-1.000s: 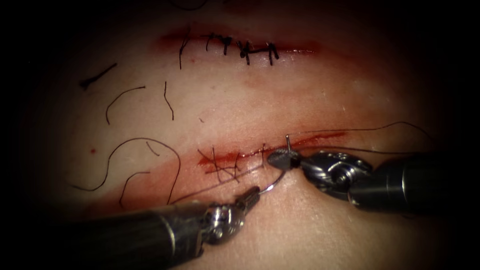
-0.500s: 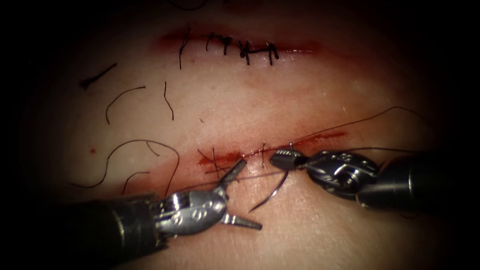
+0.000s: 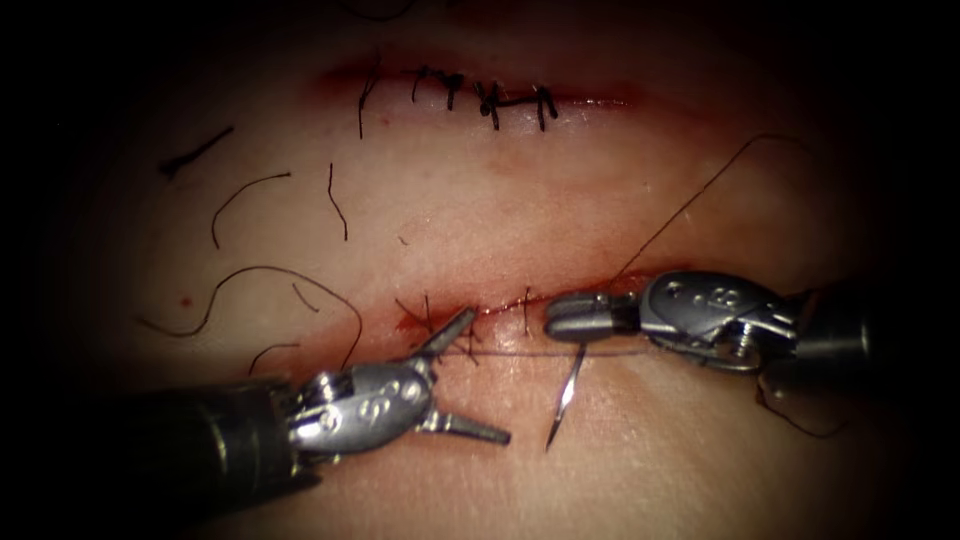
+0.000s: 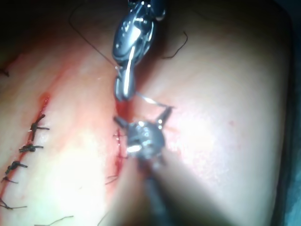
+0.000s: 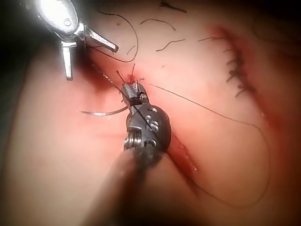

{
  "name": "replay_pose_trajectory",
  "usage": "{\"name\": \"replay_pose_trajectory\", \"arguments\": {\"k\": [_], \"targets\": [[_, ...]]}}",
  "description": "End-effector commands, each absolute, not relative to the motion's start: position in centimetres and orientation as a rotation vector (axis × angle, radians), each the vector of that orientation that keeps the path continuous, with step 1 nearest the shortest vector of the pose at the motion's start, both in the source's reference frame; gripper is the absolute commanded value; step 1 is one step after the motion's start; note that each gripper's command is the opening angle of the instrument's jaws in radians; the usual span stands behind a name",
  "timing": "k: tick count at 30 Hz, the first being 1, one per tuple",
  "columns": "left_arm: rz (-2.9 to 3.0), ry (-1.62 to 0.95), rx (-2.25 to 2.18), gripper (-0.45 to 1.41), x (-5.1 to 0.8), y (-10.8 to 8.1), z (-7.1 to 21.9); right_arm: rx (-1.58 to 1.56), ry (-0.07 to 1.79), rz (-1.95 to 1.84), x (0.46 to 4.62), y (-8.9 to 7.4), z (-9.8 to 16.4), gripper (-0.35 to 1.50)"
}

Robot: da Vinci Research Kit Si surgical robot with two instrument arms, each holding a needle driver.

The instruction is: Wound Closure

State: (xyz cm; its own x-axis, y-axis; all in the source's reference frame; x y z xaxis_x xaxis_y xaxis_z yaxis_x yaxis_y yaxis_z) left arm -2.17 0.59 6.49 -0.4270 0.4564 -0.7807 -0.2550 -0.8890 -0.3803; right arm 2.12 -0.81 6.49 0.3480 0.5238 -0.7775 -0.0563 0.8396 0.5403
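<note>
The right tool (image 3: 560, 316) clamps the needle (image 3: 566, 392) near its rear end, clear of the tissue (image 3: 640, 470). The left tool (image 3: 468, 372) gapes empty. A weak grip could drop the needle.

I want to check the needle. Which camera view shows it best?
The endoscope view: the needle hangs whole from the right hand, free of the tissue. The right wrist view shows its curve side-on; the left wrist view, a short stretch.
</note>
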Motion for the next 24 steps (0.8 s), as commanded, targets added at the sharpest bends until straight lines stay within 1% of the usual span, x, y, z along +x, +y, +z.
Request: {"name": "replay_pose_trajectory", "arguments": {"k": [1, 5, 8, 10, 20, 23, 24], "targets": [[2.327, -0.289, -1.369, 1.06, -2.22, 0.55, 6.61, 0.438, 1.193, 0.347, 2.2, -0.81, 6.49, -0.35], [2.318, -0.295, -1.369, 1.06, -2.21, 0.55, 6.65, 0.399, 1.209, 0.281, 2.22, -0.77, 6.49, -0.35], [2.318, -0.306, -1.359, 1.04, -2.2, 0.52, 6.68, 0.363, 1.187, 0.221, 2.23, -0.74, 6.52, -0.35], [2.34, -0.335, -1.33, 1.03, -2.22, 0.46, 6.78, 0.309, 1.14, 0.123, 2.23, -0.65, 6.57, -0.35], [2.355, -0.364, -1.319, 1.01, -2.35, 0.38, 6.9, 0.26, 1.12, -0.012, 2.24, -0.61, 6.51, -0.35], [2.319, -0.387, -1.3, 0.99, -2.38, 0.41, 6.93, 0.253, 1.122, -0.023, 2.26, -0.63, 6.45, -0.35], [2.183, -0.453, -1.258, 1.01, -2.39, 0.49, 6.99, 0.248, 1.137, -0.039, 2.26, -0.64, 6.4, -0.35]]}}
